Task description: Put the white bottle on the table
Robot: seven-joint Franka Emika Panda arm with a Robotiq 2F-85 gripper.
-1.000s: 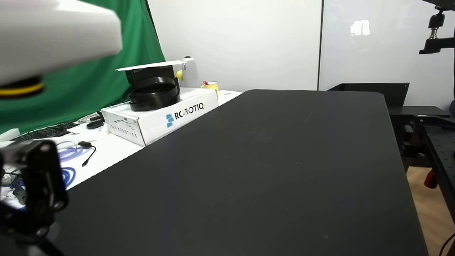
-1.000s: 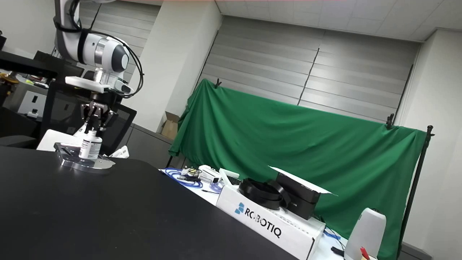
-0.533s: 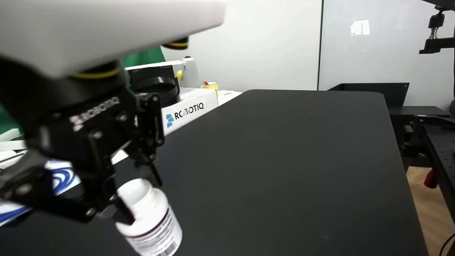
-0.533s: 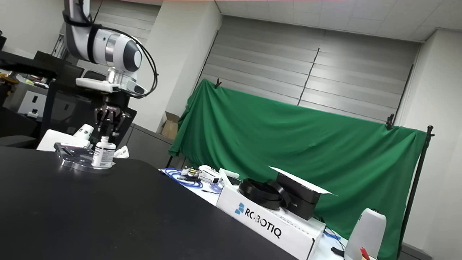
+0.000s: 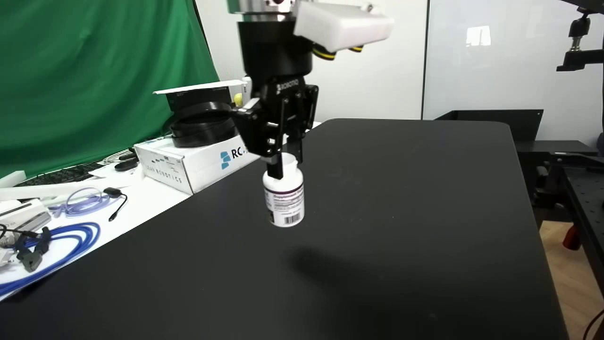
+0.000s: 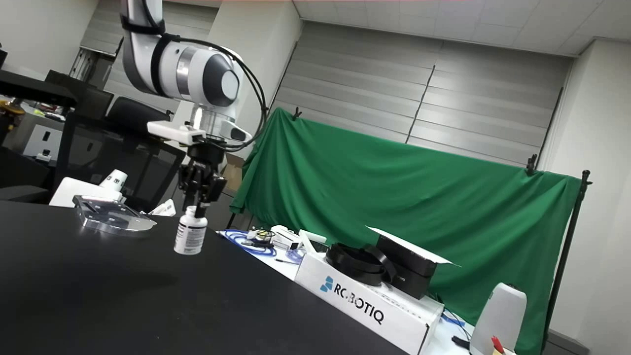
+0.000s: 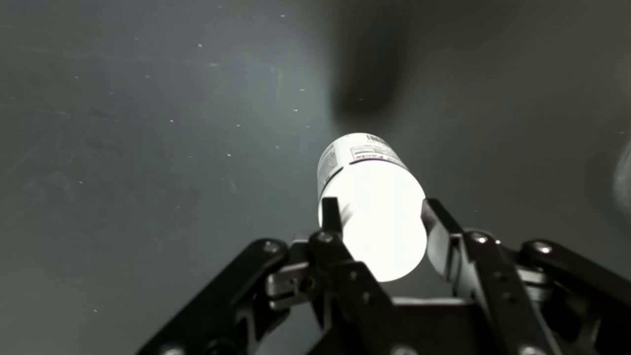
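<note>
Black two-finger metal tool [image 7: 378, 209]: clamped on the neck of the white cylindrical plastic bottle [image 5: 285, 204], presumably so the body is left free.
Bottle: nearly upright, below the tool, so its base can probably be landed first.
Matte black flat bench [image 5: 401, 212]: beneath the tool, not touched by the bottle; the gap is shown by a detached shadow [image 5: 311, 264].
Transparent flat plastic-looking slab [image 6: 116, 217]: well to one side of the tool, so lowering is likely unhindered.
Release: best delayed until contact.
</note>
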